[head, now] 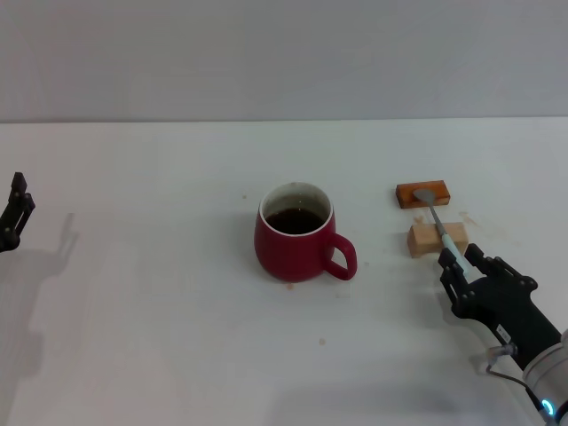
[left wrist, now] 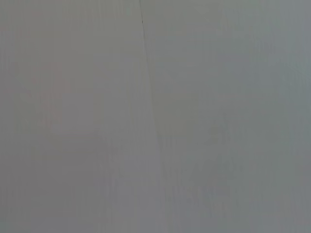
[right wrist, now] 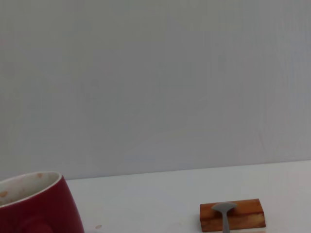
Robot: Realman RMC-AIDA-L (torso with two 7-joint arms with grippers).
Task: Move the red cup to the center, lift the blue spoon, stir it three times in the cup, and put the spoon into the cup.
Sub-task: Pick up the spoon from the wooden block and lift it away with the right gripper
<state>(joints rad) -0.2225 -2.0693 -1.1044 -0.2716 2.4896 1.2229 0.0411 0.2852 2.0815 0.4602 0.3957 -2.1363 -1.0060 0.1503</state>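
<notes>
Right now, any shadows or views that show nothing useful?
Head view: soft shadow on the table beside the left gripper; the red cup and blue spoon are evenly lit. Left wrist view: only featureless grey. Right wrist view: cup cropped at the edge.

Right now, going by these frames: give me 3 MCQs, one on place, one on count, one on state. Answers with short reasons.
1. Where does the blue spoon lie?
A. in the red cup
B. across the two blocks, right of the cup
C. flat on the table, left of the cup

2. How many blocks are under the spoon?
A. one
B. two
C. four

3. What is inside the red cup?
A. dark liquid
B. nothing
C. the spoon

Answers:
1 B: its bowl rests on the orange-brown block and its neck on the pale wooden block, with the right gripper at the handle end.
2 B: only those two show.
3 A: the head view shows dark liquid below the white rim.

The left gripper sits at the far left edge.
</notes>
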